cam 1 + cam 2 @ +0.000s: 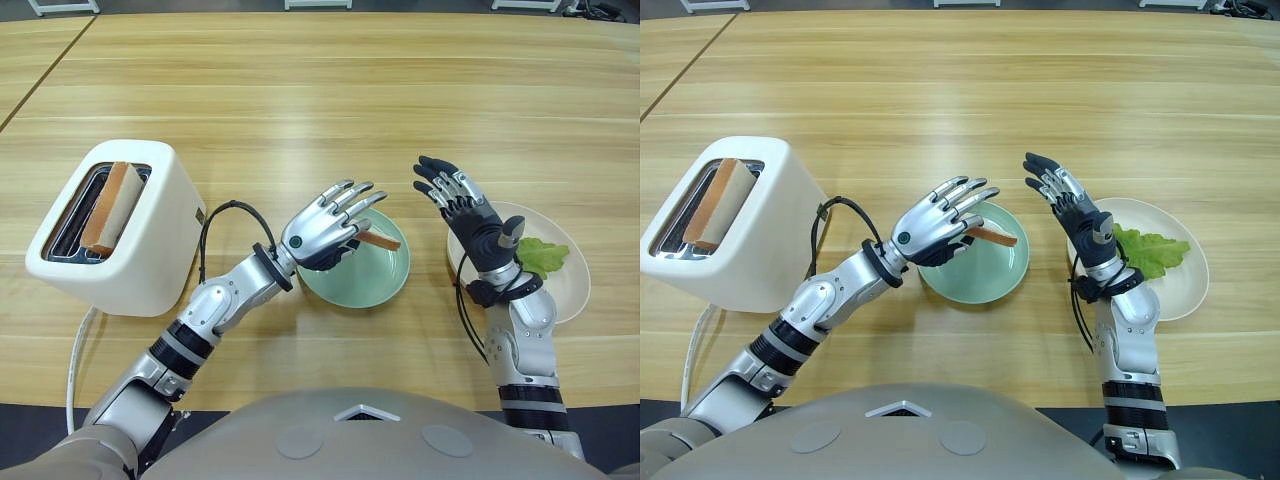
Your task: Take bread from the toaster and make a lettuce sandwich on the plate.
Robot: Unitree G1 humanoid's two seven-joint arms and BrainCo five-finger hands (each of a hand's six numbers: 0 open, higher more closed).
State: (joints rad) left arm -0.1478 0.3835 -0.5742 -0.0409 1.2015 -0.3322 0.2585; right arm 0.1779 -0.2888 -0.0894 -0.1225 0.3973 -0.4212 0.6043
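Left eye view: the left hand [325, 228] is held over the green plate [385, 282], its fingers laid nearly straight across a slice of bread [381, 241], which juts out tilted from beneath the palm. The thumb is hidden below, so the slice is judged to be pinched flat rather than already released. A second slice [108, 208] stands in the slot of the toaster [150, 265] at the left of the table [320, 90]. The right hand [470, 215] is raised with fingers spread and nothing in it, over the left edge of the cream plate [578, 292], where the lettuce [545, 255] lies.

The step in hand is judged to be the setting down of the first slice. It is best done if the slice is levelled before it is lowered, brought close to the bowl of the green plate and only then let go, so that it lands flat and central. The fingers should be opened fully and the hand lifted straight up, lest the bread be dragged toward the rim.
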